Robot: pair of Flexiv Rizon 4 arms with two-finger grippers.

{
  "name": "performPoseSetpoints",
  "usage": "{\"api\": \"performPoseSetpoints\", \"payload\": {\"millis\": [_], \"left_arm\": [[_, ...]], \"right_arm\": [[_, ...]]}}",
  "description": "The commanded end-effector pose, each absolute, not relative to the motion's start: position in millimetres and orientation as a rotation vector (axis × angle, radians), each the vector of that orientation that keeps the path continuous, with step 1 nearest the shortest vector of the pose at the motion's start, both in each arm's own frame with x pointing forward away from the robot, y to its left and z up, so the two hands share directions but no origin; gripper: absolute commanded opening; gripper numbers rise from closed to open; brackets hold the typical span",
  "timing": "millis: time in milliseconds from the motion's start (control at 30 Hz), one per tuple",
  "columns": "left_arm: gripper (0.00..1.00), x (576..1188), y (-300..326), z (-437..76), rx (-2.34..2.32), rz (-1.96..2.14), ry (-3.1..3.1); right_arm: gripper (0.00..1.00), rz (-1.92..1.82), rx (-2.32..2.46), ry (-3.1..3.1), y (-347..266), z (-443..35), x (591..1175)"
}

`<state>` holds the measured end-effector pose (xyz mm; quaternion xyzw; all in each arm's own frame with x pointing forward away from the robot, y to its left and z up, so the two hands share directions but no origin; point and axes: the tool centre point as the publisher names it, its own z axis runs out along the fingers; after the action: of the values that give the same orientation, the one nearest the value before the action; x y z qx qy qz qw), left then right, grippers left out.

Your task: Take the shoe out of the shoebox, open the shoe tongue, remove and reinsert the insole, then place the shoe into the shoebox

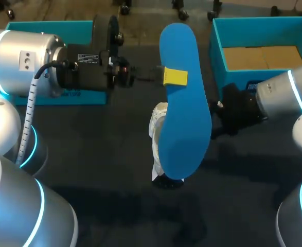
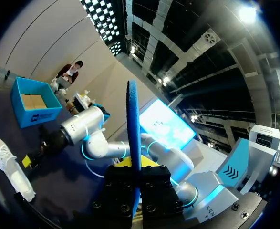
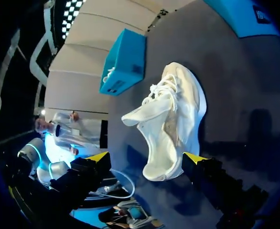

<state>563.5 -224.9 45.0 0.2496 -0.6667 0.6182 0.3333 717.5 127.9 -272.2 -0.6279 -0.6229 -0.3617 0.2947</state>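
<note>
My left gripper [image 1: 175,76] is shut on a blue insole [image 1: 184,103] and holds it above the table's middle. In the left wrist view the insole [image 2: 132,124] stands edge-on between the jaws of that gripper [image 2: 136,174]. The white shoe [image 1: 158,123] lies on the dark table, partly hidden under the insole. My right arm [image 1: 274,95] comes in low from the right, its fingertips hidden behind the insole. In the right wrist view my right gripper [image 3: 147,160] is open, with the heel end of the shoe [image 3: 173,119] between its yellow tips. The teal shoebox [image 1: 217,51] stands at the back right.
A second teal box [image 1: 48,31] sits at the back left, behind my left arm; it also shows in the right wrist view as the box [image 3: 125,62] beyond the shoe. Dark tabletop [image 1: 114,206] lies toward the front.
</note>
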Motion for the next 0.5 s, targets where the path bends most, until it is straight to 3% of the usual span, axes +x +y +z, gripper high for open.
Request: {"api": "performPoseSetpoints", "payload": {"millis": [33, 500], "left_arm": [[0.00, 561, -226, 44, 0.655, 1.620, -1.736], [0.00, 561, -226, 44, 0.655, 1.620, -1.736]], "right_arm": [[1.00, -0.969, -1.623, -1.607, 116, -252, 708], [1.00, -1.104, -1.544, -1.522, 97, -215, 698]]}}
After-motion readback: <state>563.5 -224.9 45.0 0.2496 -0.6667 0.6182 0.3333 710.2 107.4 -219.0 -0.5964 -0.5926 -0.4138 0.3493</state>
